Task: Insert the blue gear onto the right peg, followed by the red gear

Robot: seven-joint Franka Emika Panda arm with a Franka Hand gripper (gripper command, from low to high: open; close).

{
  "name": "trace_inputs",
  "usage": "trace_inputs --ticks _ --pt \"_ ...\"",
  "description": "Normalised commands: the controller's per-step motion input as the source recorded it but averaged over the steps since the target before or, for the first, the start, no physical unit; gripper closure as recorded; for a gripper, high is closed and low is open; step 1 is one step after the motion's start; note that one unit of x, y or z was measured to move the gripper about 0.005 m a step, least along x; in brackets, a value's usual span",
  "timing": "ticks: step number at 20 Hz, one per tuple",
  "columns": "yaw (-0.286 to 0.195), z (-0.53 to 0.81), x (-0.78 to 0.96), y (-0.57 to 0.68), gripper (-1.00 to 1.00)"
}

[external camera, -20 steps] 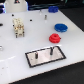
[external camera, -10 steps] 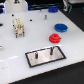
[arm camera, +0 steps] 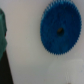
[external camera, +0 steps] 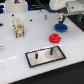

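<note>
Wrist view, tool above blue gear point(arm camera: 60, 31)

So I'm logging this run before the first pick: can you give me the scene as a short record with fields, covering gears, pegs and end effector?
blue gear: flat on the white table, not on a peg; fills much of the wrist view
red gear: on the table next to the blue gear, toward the plate
plate: grey with black rim, nearest the camera
right peg: upright, bare
left peg: upright, bare
end effector: one finger visible in the wrist view, open
task progress: no gear placed yet
</note>
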Motion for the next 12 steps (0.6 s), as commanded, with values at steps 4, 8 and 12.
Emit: trace_inputs --ticks 4,8,12 --pt "0.000 -0.19 -0.06 -0.15 -1.00" --pt "0.000 -0.25 -0.29 -0.11 -1.00" --pt "0.000 -0.17 -0.42 -0.06 -1.00"
